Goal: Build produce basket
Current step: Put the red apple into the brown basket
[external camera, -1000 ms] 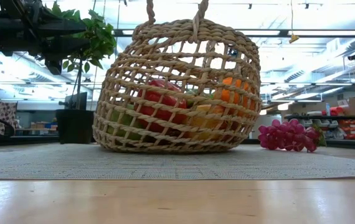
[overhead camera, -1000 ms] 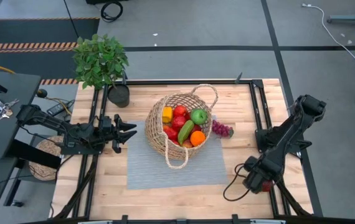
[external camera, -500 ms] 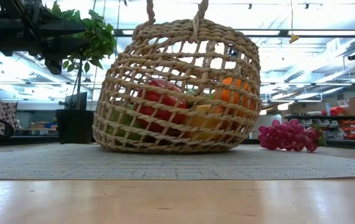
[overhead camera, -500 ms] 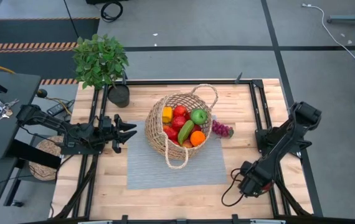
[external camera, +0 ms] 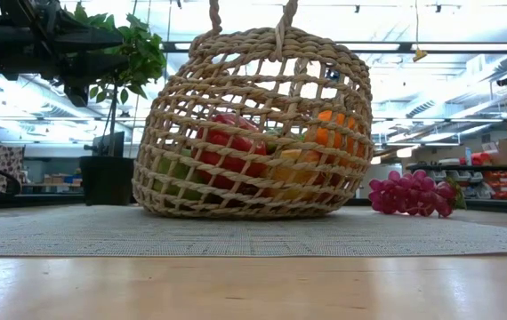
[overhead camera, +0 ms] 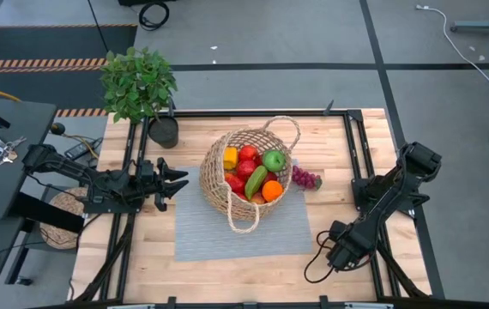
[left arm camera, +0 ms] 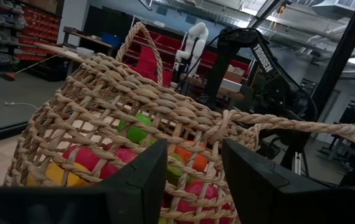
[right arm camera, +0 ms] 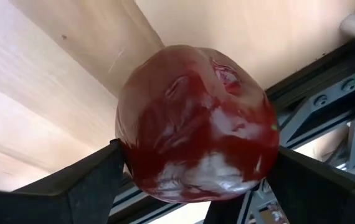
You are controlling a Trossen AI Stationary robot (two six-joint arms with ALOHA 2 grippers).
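Observation:
The tan wicker basket [overhead camera: 249,172] stands on a grey mat [overhead camera: 210,236]. It holds apples, an orange, a yellow pepper and a cucumber. In the low view the basket [external camera: 253,124] fills the middle. Purple grapes [overhead camera: 305,178] lie on the wood to the basket's right, and they also show as the grapes [external camera: 412,193] in the low view. My left gripper [overhead camera: 176,182] hovers open just left of the basket; its wrist view shows the basket [left arm camera: 165,137] ahead. My right gripper [overhead camera: 341,253] is at the table's right near part, shut on a glossy red fruit [right arm camera: 196,124]. My right gripper pinches the red fruit between its two fingers, one finger [right arm camera: 93,180] on each flank, at the fruit's widest part [right arm camera: 131,155]. The fingers point down at the wood. Whether the fruit rests on the table or hangs clear, I cannot tell.
A black pot with a leafy plant [overhead camera: 141,86] stands at the far left corner. Dark metal rails [overhead camera: 360,154] run along both table sides. Bare wood lies near the front edge [overhead camera: 244,279].
My right arm has folded in, and its gripper has shifted a little toward the table's left and near edge, moving in over the red fruit. The basket, the grapes and my left arm have stayed put.

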